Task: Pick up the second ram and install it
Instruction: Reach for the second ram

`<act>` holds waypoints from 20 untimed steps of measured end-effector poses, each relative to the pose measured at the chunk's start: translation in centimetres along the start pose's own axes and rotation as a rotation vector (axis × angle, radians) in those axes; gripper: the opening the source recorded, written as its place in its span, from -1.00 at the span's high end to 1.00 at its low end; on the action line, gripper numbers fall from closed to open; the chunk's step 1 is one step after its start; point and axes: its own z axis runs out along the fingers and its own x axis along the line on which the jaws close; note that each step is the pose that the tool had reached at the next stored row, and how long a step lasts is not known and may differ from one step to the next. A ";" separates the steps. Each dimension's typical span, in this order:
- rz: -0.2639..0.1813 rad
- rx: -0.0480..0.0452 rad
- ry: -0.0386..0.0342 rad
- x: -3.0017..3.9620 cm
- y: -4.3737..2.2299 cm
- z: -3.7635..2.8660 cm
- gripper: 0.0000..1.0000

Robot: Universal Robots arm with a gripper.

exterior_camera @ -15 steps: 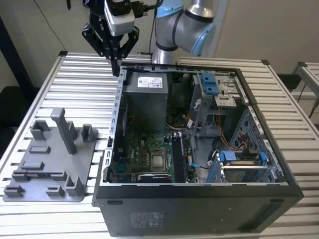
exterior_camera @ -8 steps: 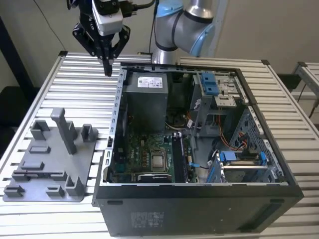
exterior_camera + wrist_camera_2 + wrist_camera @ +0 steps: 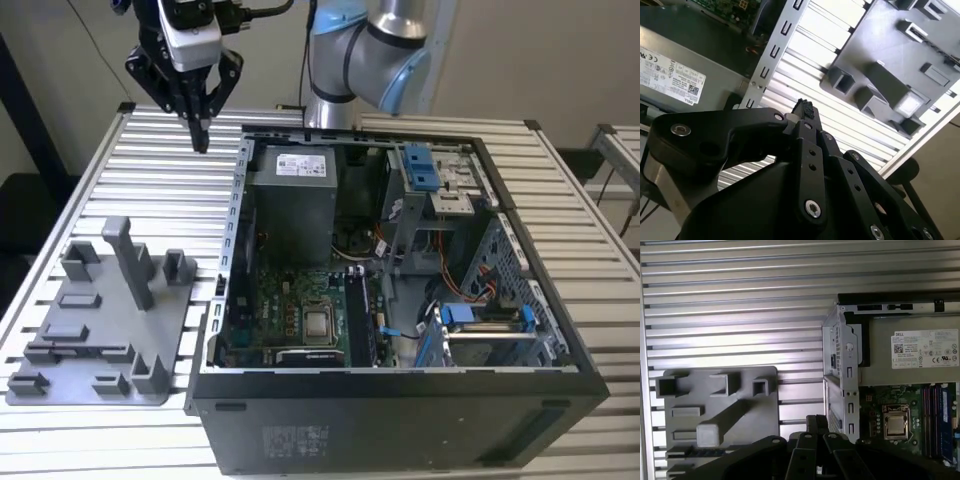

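Bright, even light glares white off the slatted table (image 3: 815,35); shadows soft.

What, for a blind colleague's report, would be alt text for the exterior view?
The robot's claw, shut with nothing in it, hangs above a slatted table beside an open computer case. A grey tray lies on the exterior view's left of the case.

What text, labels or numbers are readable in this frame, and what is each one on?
The white sticker on the grey metal power-supply box: a maker's logo, barcodes and approval marks; its fine print is too small to read.
The faint print panel on the black computer case, front wall: too small to read.
The grey plastic fixture tray: no text.
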 end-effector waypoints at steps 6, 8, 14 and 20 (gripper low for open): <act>0.000 0.0000 0.0000 1.57 -0.11 -0.02 0.79; 0.000 0.0000 0.0001 2.13 -0.15 -0.03 0.79; 0.000 0.0000 0.0001 3.79 -0.26 -0.05 0.79; 0.000 0.0000 0.0001 5.55 -0.39 -0.07 0.79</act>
